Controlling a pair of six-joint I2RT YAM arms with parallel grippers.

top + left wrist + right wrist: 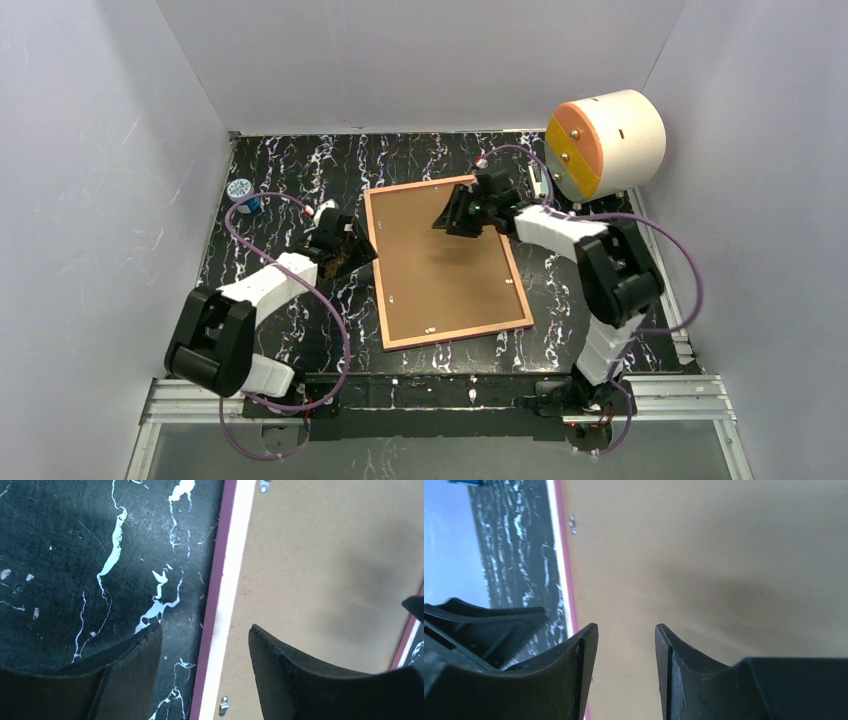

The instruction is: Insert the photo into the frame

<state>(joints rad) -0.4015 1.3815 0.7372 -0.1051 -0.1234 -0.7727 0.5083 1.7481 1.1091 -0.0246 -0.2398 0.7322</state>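
The frame (460, 335) lies face down in the middle of the table, its light wood back up, with a brown backing board (445, 270) lying inside it. The photo is hidden. My left gripper (350, 250) is open at the frame's left edge. In the left wrist view its jaws straddle the frame's rail (225, 605), one over the table and one over the backing board (310, 555), gripping nothing. My right gripper (452, 215) hovers open over the board's far right part. In the right wrist view only the backing board (704, 545) shows between the right gripper's fingers (626, 627).
A white cylinder with an orange and yellow face (605, 145) stands at the back right. A small blue and white object (243, 192) sits at the back left. Small metal clips (223, 705) line the board's edge. White walls close in three sides.
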